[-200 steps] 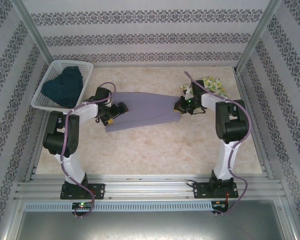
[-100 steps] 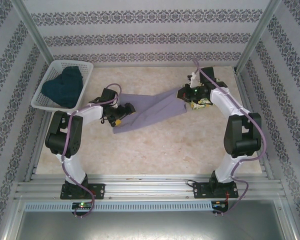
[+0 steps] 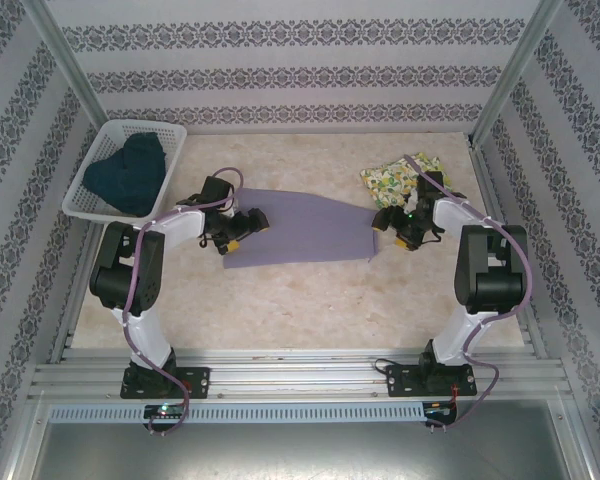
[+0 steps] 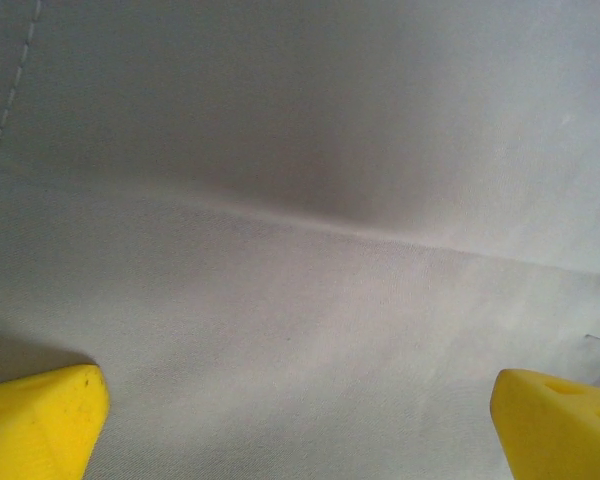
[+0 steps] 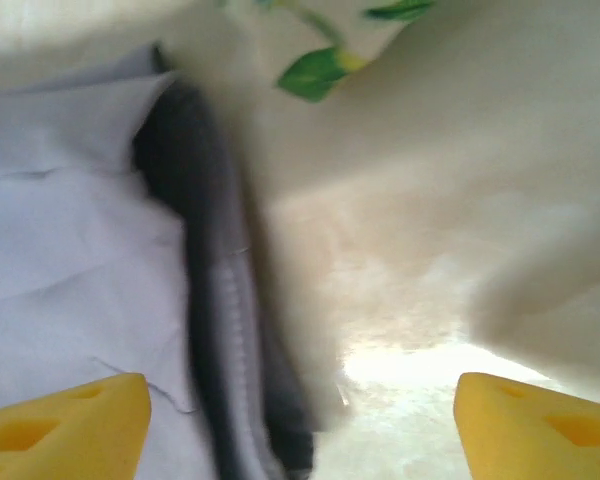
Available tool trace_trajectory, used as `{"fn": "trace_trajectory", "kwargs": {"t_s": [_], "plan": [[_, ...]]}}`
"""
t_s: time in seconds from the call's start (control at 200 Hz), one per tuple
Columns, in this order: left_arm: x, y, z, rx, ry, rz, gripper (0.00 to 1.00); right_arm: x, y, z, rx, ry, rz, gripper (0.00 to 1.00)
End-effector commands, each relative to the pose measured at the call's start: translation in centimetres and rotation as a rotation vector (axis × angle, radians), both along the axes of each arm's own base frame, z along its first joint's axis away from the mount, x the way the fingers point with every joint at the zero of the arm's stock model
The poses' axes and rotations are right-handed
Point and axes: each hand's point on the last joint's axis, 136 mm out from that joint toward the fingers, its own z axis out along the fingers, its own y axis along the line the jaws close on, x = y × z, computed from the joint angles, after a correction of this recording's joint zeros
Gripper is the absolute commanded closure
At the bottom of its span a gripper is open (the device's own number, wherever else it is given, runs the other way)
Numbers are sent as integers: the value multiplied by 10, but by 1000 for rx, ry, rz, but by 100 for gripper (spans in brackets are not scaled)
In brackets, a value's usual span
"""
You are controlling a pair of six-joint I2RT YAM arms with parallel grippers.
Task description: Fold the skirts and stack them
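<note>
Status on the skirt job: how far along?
Done: the yellow printed skirt looks folded at the far right. In hand: the lavender skirt lies flat mid-table, left hand and right hand open at its ends. Left: the dark teal skirt sits in the basket; nothing stacked.

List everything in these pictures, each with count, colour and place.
grey-lavender skirt: one, grey-lavender, laid out across the middle of the table
yellow print skirt: one, yellow with green-white print, folded, far right of the table
dark teal skirt: one, dark blue-teal, bunched inside the basket
basket: one, white lattice, far left corner of the table
table: one, beige marbled, under everything
left gripper: one, black with yellow fingertips, open over the grey-lavender skirt's left end
right gripper: one, black with yellow fingertips, open at that skirt's right edge
</note>
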Motion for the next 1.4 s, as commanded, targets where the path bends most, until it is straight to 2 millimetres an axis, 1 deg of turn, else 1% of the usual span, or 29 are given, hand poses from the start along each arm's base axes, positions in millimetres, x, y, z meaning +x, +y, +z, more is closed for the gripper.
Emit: {"fn": "trace_trajectory", "kwargs": {"t_s": [0.0, 0.045, 0.085, 0.195, 0.24, 0.31, 0.445, 0.485, 0.594, 0.709, 0.799, 0.824, 0.884, 0.914, 0.974, 1.019, 1.074, 1.159, 1.254, 1.319, 1.399], "plan": [[-24, 27, -15, 101, 88, -16, 0, 6, 20, 14, 105, -41, 61, 16], [-23, 25, -14, 93, 85, -23, 0, 5, 35, 9, 155, -1, 102, 16], [-22, 23, -15, 83, 89, -26, 0, 6, 44, 2, 159, 18, 127, 16], [-20, 22, -17, 79, 93, -27, 0, 8, 55, -18, 156, 82, 130, 18], [-19, 22, -16, 78, 89, -24, 0, 9, 59, -22, 167, 93, 124, 20], [-19, 21, -17, 73, 89, -21, 0, 9, 68, -23, 187, 94, 137, 22], [-19, 19, -20, 59, 98, -18, 0, 2, 103, -17, 267, 104, 239, 25], [-19, 18, -21, 54, 102, -19, 0, 1, 111, -17, 281, 109, 253, 27], [-19, 17, -22, 49, 102, -19, 0, 3, 120, -18, 297, 101, 248, 30], [-18, 17, -22, 44, 99, -14, 0, 6, 120, -18, 285, 88, 241, 31], [-17, 15, -22, 34, 96, -13, 0, 7, 133, -18, 334, 90, 263, 34], [-17, 15, -22, 32, 96, -13, 0, 6, 137, -18, 340, 91, 272, 37], [-16, 14, -22, 29, 96, -12, 0, 6, 142, -21, 331, 90, 280, 50], [-17, 14, -22, 27, 95, -12, 0, 7, 140, -24, 310, 89, 269, 59], [-17, 15, -21, 28, 92, -11, 0, 13, 129, -27, 274, 63, 233, 78], [-17, 16, -20, 33, 88, -13, 0, 21, 121, -21, 267, 32, 198, 90], [-18, 17, -19, 41, 86, -16, 0, 28, 115, -9, 267, -8, 178, 100], [-19, 18, -18, 47, 85, -19, 0, 33, 113, 18, 233, -67, 186, 100], [-18, 14, -14, 22, 84, -13, 0, 30, 127, 48, 219, -88, 203, 100], [-13, 10, -3, -8, 56, -9, 0, 27, 141, 63, 210, -86, 205, 100], [-5, 8, 15, -22, 11, -14, 0, 24, 153, 78, 162, -84, 206, 100]]}}
